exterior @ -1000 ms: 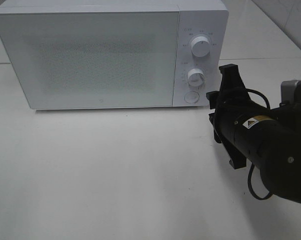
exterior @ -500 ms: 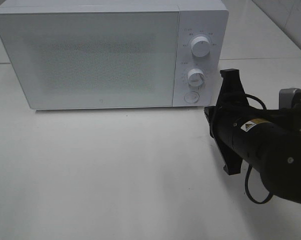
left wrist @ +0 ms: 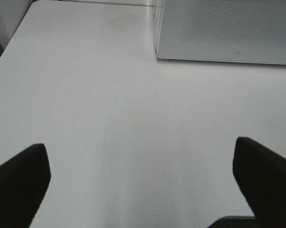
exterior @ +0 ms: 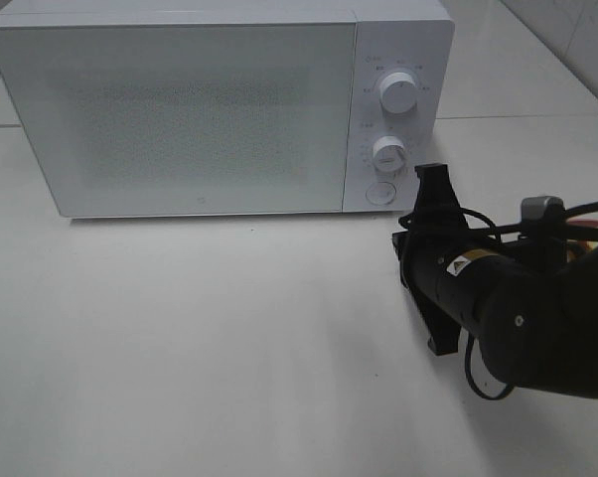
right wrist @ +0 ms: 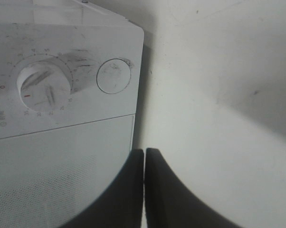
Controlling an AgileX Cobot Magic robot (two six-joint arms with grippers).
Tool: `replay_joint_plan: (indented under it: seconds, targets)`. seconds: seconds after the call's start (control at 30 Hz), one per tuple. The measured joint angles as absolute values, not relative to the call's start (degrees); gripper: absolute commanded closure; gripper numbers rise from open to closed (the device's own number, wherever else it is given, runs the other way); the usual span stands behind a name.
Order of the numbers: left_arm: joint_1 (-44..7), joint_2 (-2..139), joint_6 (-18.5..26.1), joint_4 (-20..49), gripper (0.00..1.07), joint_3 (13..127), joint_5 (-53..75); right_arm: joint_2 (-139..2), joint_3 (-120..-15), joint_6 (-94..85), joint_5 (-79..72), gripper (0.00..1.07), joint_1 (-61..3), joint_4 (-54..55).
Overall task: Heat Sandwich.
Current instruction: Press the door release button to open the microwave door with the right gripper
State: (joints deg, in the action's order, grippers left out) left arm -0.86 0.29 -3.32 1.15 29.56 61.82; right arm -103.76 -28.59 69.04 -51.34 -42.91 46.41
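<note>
The sandwich is partly in view at the right edge, behind my right arm. The white microwave [exterior: 200,109] stands at the back of the table with its door closed. My right gripper [exterior: 406,248] hovers just in front of its lower right corner, below the round button [exterior: 380,192]. In the right wrist view its two black fingers [right wrist: 128,190] are pressed together with nothing between them, and the gripper [right wrist: 144,152] points at the seam between the door and the control panel, near the button [right wrist: 113,76]. My left gripper [left wrist: 143,183] stands open over bare table, empty, with the microwave [left wrist: 228,28] ahead of it.
Two white dials [exterior: 397,92] [exterior: 389,153] sit above the button on the control panel. The white table [exterior: 229,338] spreads in front of the microwave. A second table surface [exterior: 518,70] lies behind at the right.
My right arm has moved down a little, closer to the microwave's lower right corner. The left gripper has not changed.
</note>
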Motion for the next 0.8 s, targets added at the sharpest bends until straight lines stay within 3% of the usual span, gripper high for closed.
replay_joint_plan:
  seconds: [0.8]
  targets:
    - [-0.9, 0.3, -3.3, 1.1, 0.09, 29.6, 61.8, -116.7, -43.4, 72.0, -49.9, 1.07, -32.8, 40.2]
